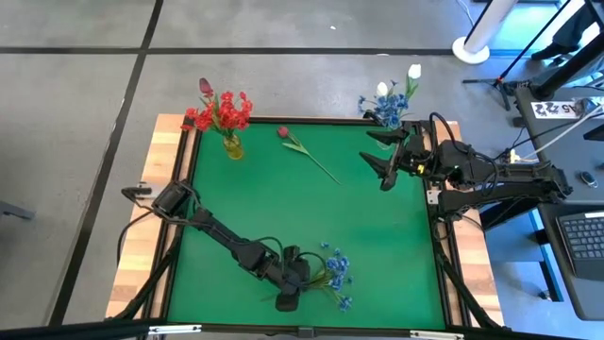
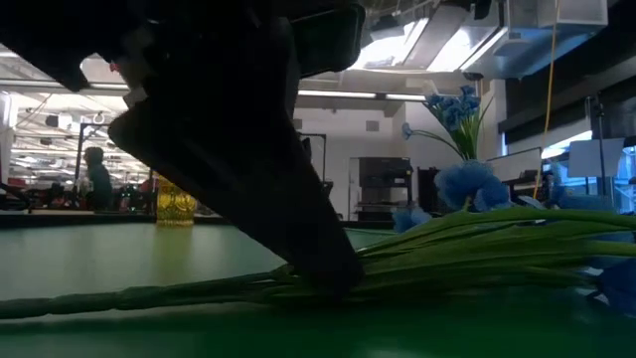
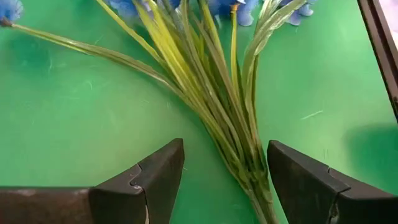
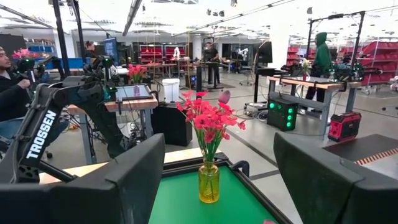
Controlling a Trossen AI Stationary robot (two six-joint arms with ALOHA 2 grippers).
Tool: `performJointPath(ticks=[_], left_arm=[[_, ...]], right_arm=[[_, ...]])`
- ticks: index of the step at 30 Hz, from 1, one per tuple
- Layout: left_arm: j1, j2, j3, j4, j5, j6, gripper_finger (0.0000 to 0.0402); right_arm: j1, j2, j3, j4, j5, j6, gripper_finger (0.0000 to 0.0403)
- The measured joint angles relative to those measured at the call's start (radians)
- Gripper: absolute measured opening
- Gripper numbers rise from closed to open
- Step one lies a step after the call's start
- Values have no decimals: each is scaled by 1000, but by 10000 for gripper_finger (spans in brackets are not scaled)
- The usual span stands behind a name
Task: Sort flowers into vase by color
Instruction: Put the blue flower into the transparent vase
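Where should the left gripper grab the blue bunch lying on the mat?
On the gathered stems, where they narrow to one bundle, not at the blue blossoms, where they fan out. Come straight down, since the bunch lies flat on the mat. The left gripper is already open astride that spot.

My two arms are dark, built of jointed black segments with black cables looped along them. My left hand (image 3: 225,186) ends in two dark, wedge-shaped fingers (image 3: 146,186) with flat inner faces, mounted on a dark crossbar. My right hand (image 4: 214,180) carries the same broad black fingers (image 4: 323,180), matte and blunt-edged. My left arm (image 1: 226,241), seen from the right wrist, bears "TROSSEN" in white capitals along one link. My right arm (image 1: 491,179) trails several cables near its base.
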Motion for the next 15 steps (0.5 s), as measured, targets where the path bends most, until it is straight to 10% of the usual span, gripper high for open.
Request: performJointPath(ticks=[15], left_arm=[[21, -65, -8, -175, -175, 3, 131]], right_arm=[[-1, 0, 0, -10, 2, 5, 298]])
